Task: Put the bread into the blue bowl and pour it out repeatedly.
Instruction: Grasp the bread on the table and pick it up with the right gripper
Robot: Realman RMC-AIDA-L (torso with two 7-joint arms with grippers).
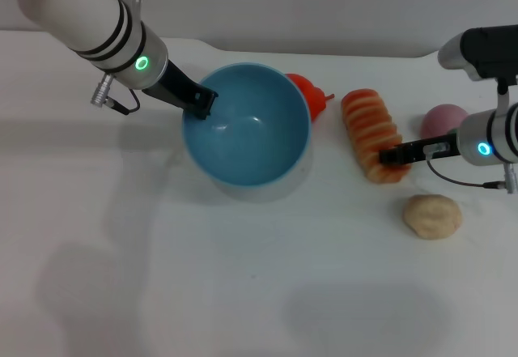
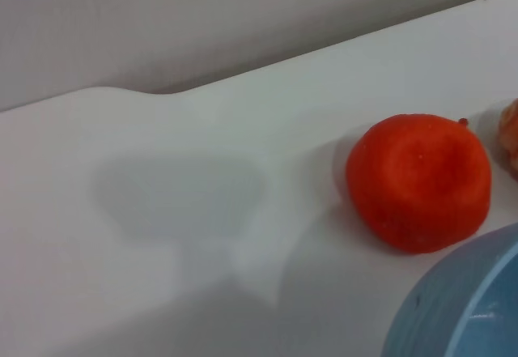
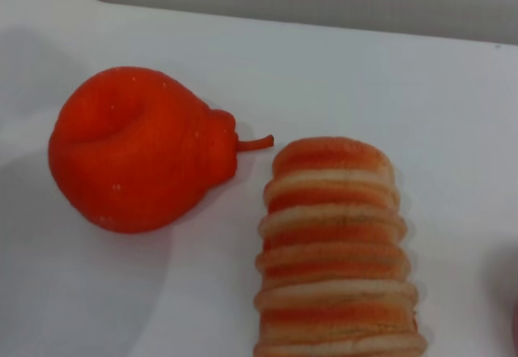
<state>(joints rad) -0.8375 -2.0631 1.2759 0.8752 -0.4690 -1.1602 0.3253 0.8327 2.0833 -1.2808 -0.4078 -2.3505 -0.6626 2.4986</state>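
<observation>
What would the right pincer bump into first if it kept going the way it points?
The bread. The right pincer points toward the robot's left and already sits at the loaf's near end, probably touching it. Past the bread come the red fruit and the bowl.

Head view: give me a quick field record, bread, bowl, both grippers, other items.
bread: on the table, striped side up, outside the bowl
blue bowl: upright, empty
left gripper: on the bowl's left rim
right gripper: at the bread's near end, touching it
red-orange fruit: behind the bowl, between bowl and bread
beige lump: on the table, nearer than the bread
pink item: behind right arm, partly hidden
</observation>
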